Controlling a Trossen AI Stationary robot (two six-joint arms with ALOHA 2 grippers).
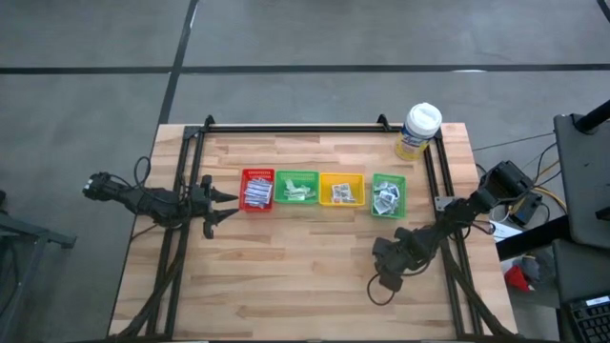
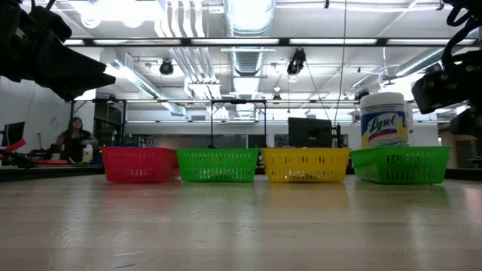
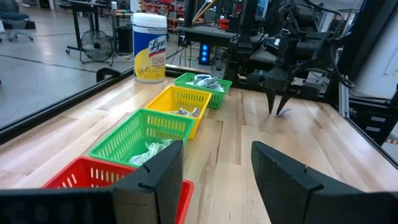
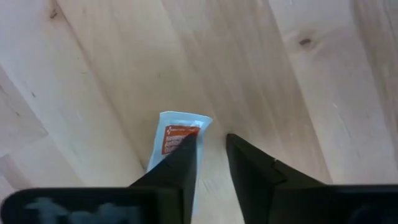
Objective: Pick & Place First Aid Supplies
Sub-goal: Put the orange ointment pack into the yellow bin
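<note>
- Your right gripper point(image 4: 210, 149) points down near the table's point(image 1: 315, 267) right edge, fingers narrowly apart over a white packet point(image 4: 176, 134) lying flat there.
- Your left gripper point(image 3: 214, 174) waits partly open beside the red tray point(image 1: 258, 173).

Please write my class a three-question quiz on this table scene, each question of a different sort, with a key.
1. Multiple choice: which colour is the tray nearest the white-lidded tub? A red, B yellow, C green.
2. True or false: the left gripper is open, beside the red tray.
3. Short answer: what lies on the table right at the right gripper?

Key
1. C, the green tray at the right end of the row.
2. True.
3. A small white packet with orange print.
</note>
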